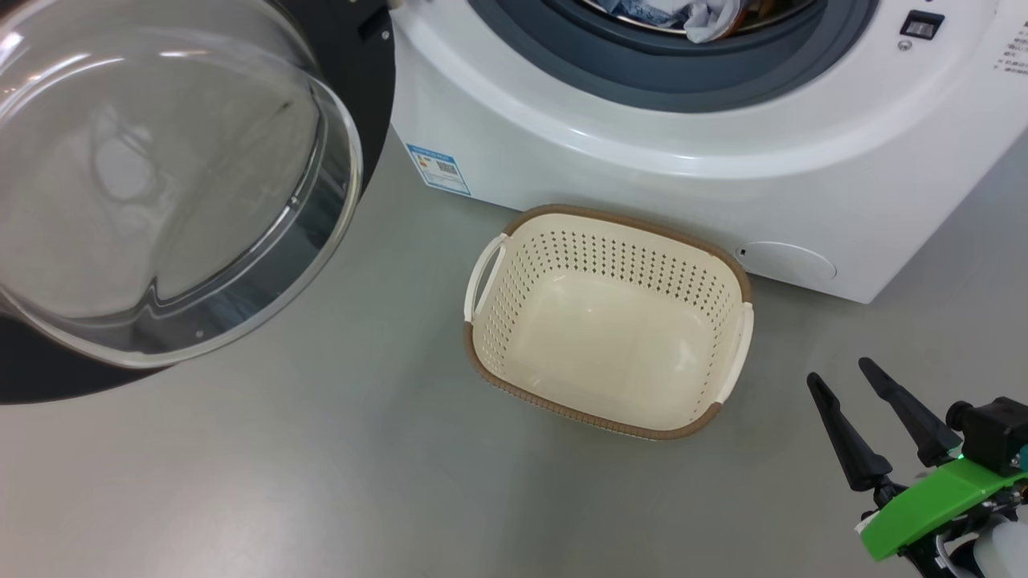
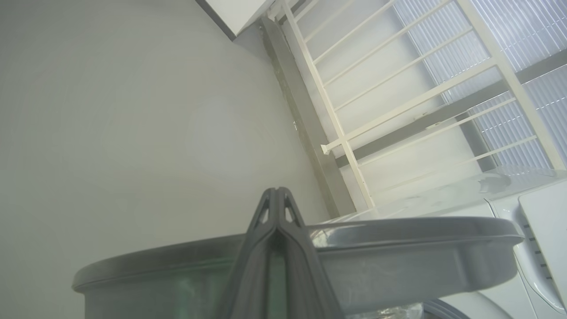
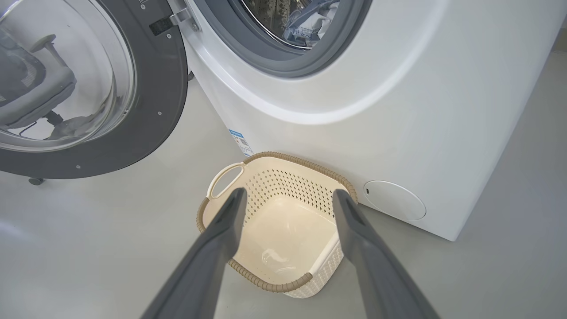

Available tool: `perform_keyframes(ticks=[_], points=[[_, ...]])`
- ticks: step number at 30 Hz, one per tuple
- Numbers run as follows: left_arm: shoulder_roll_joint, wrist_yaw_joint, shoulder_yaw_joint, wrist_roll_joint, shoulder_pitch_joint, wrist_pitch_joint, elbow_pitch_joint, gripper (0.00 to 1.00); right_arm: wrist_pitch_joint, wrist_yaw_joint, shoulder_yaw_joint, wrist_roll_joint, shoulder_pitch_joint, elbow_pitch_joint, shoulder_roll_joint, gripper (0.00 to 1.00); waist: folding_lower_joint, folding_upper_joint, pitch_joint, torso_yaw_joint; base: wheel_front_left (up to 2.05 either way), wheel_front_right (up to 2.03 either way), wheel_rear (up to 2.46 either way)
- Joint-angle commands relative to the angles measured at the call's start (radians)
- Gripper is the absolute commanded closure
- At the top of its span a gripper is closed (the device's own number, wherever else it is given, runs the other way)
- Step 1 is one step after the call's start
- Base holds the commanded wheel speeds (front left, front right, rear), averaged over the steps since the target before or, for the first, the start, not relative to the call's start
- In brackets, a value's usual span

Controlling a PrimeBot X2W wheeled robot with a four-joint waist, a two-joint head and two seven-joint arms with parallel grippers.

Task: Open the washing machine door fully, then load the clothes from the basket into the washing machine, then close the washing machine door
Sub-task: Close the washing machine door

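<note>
The washing machine door [image 1: 161,185] stands swung open at the left, its glass bowl bulging toward me; it is also in the right wrist view [image 3: 164,88]. The washing machine [image 1: 642,136] [image 3: 398,110] holds the clothes [image 1: 691,16] [image 3: 310,22] in its drum, blue and white cloth at the opening. The basket [image 1: 626,221] [image 3: 292,158] sits empty on the floor before the machine. My right gripper [image 1: 837,369] [image 3: 289,191] hovers open to the right of the basket, holding nothing. My left gripper [image 2: 277,191] is shut on nothing, in front of a grey curved rim [image 2: 398,248].
Grey floor [image 1: 321,482] stretches in front of the basket and under the door. A blue label [image 1: 438,168] and a round cover [image 1: 787,261] sit low on the machine's front. A white railing [image 2: 354,110] stands beyond the machine. An office chair [image 3: 31,88] shows through the door glass.
</note>
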Motion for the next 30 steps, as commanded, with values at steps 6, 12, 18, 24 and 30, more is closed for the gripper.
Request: perform_keyframes(ticks=[6, 12, 18, 24, 30], points=[[0.088, -0.003, 0.012, -0.014, -0.018, 0.048, 0.003, 1.0, -0.008, 0.002, 0.022, -0.001, -0.025, -0.025, -0.025, 0.0, 0.0, -0.0001, 0.021, -0.007, 0.0, 0.0, 0.0], [0.078, -0.003, -0.008, -0.019, -0.003, 0.095, -0.005, 1.0, -0.008, 0.002, 0.022, -0.001, -0.029, -0.023, -0.025, 0.0, 0.0, -0.0001, 0.023, -0.003, 0.0, 0.0, 0.0], [0.072, -0.003, -0.03, -0.025, 0.019, 0.153, -0.033, 1.0, -0.008, 0.002, 0.028, -0.001, -0.036, -0.018, -0.019, 0.0, 0.0, -0.0001, 0.013, -0.001, 0.0, 0.0, 0.0], [0.065, -0.003, -0.058, -0.027, 0.05, 0.211, -0.085, 1.0, -0.008, 0.002, 0.028, 0.001, -0.035, -0.014, -0.012, 0.0, 0.0, -0.0001, -0.003, 0.001, 0.0, 0.0, 0.0], [0.069, -0.003, -0.076, -0.041, 0.084, 0.27, -0.156, 1.0, -0.008, 0.002, 0.026, 0.003, -0.026, -0.009, 0.003, 0.0, 0.0, -0.0001, -0.036, 0.003, 0.0, 0.0, 0.0]])
